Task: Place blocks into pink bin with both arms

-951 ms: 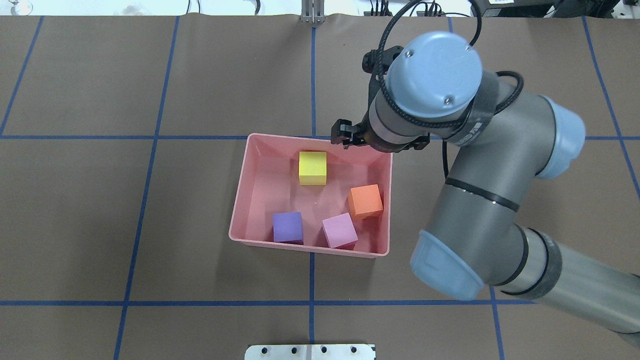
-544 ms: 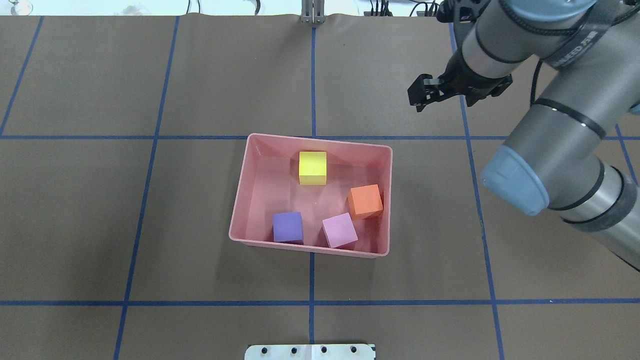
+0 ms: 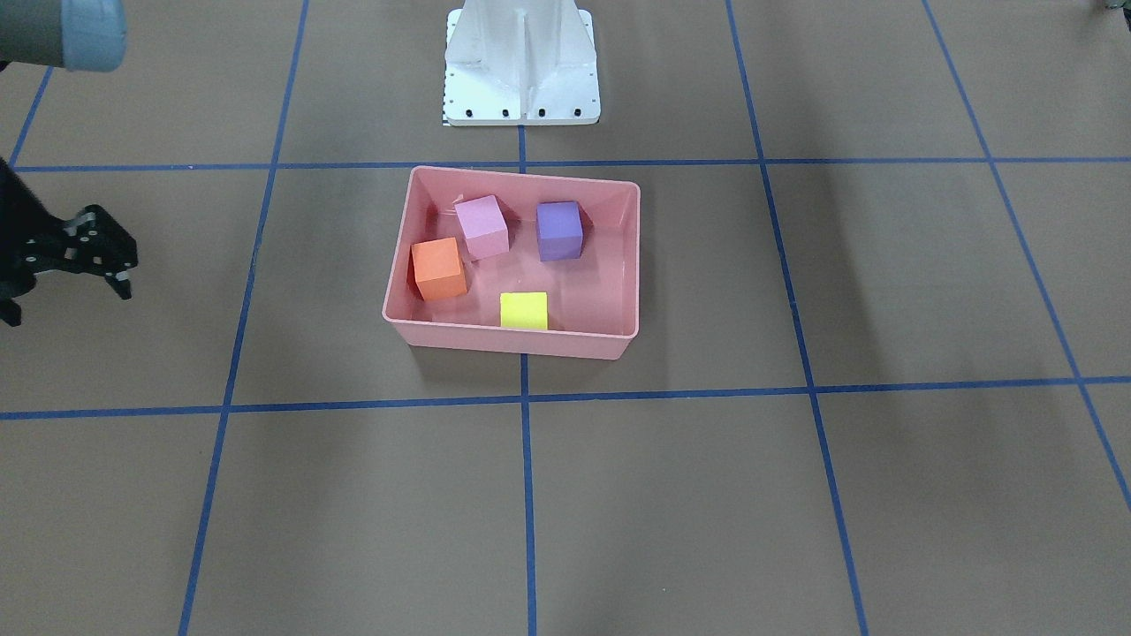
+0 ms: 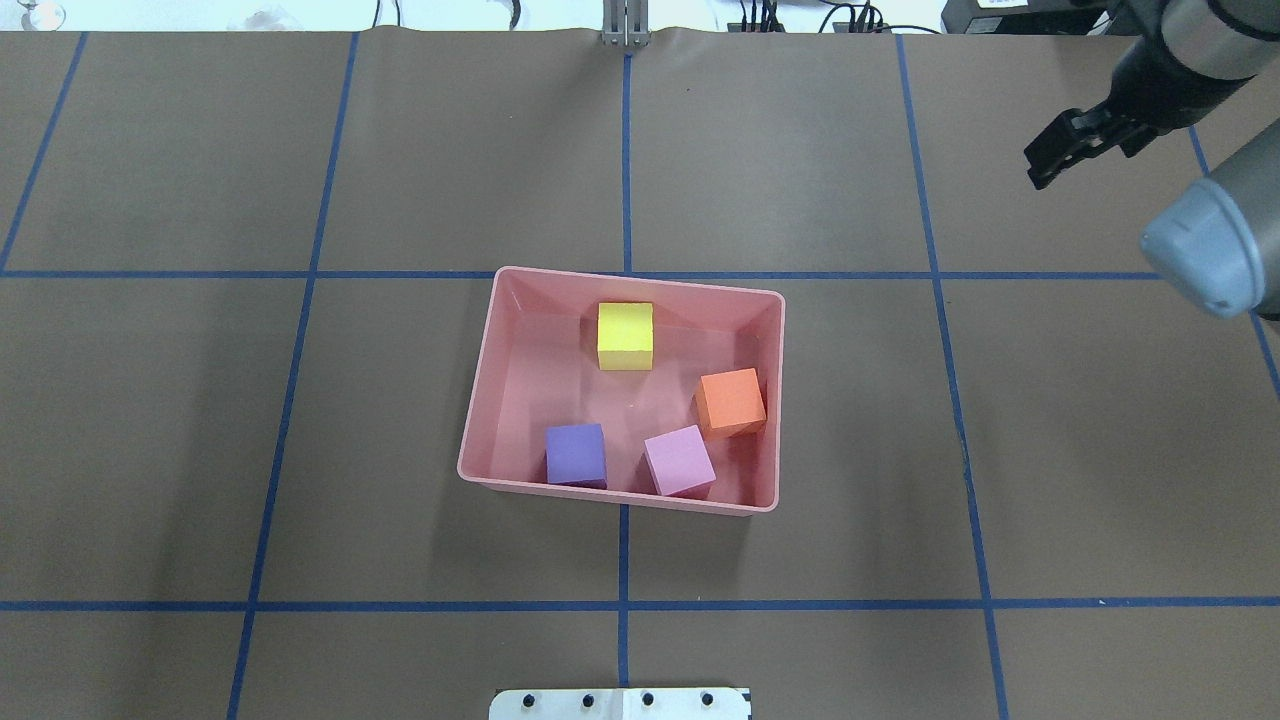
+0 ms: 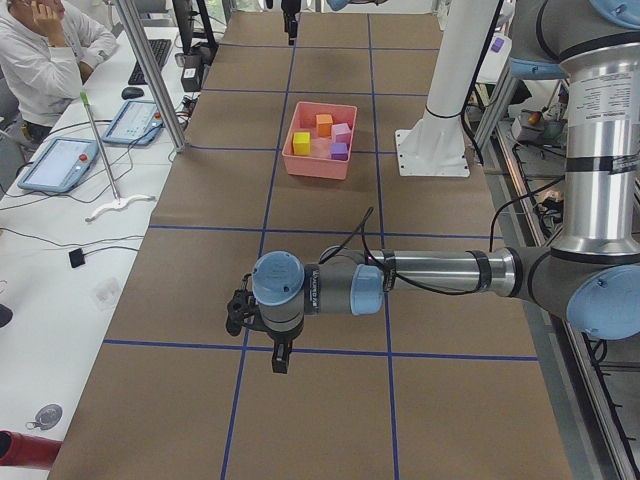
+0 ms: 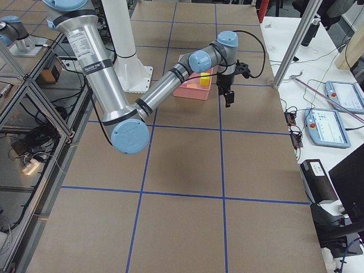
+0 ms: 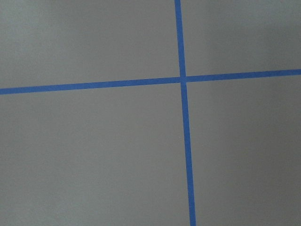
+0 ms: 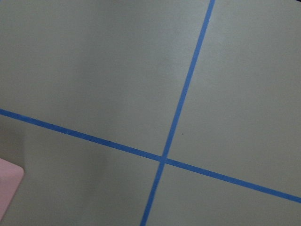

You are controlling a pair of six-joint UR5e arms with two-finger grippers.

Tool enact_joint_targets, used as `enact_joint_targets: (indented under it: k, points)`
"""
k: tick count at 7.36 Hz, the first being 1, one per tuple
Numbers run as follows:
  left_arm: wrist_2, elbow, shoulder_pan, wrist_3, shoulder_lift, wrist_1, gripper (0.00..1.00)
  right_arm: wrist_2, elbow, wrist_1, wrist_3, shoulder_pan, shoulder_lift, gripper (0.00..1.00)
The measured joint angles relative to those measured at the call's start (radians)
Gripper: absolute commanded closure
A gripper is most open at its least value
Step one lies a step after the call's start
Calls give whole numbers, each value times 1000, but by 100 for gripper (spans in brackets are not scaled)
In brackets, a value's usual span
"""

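The pink bin (image 4: 488, 390) sits mid-table and holds all the blocks: yellow-green (image 4: 625, 335), orange (image 4: 730, 402), purple (image 4: 576, 454) and light pink (image 4: 679, 460). The front-facing view shows the same bin (image 3: 512, 340) and cubes. My right gripper (image 4: 1045, 170) hangs far right of the bin, open and empty; it shows at the left edge of the front-facing view (image 3: 71, 291). My left gripper (image 5: 275, 355) shows only in the exterior left view, far from the bin over bare table. I cannot tell whether it is open or shut.
The white pedestal base (image 3: 521, 62) stands on the robot's side of the bin. Blue tape lines grid the brown table. A seated operator (image 5: 40, 50) and tablets are on a side desk. A corner of the bin (image 8: 9, 188) shows in the right wrist view.
My right arm has swung from over the bin's far right corner out to the far right of the table. The blocks and the bin have not moved.
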Motion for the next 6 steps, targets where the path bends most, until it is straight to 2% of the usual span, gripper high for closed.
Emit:
enact_joint_targets:
  k: [3,6]
  points:
    - [27,-6,5,-11,-14,-4,0,77,-31,4,-295,180,-181,0]
    - [37,-25,6,-7,26,-4,0,95,-36,6,-362,283,-292,0]
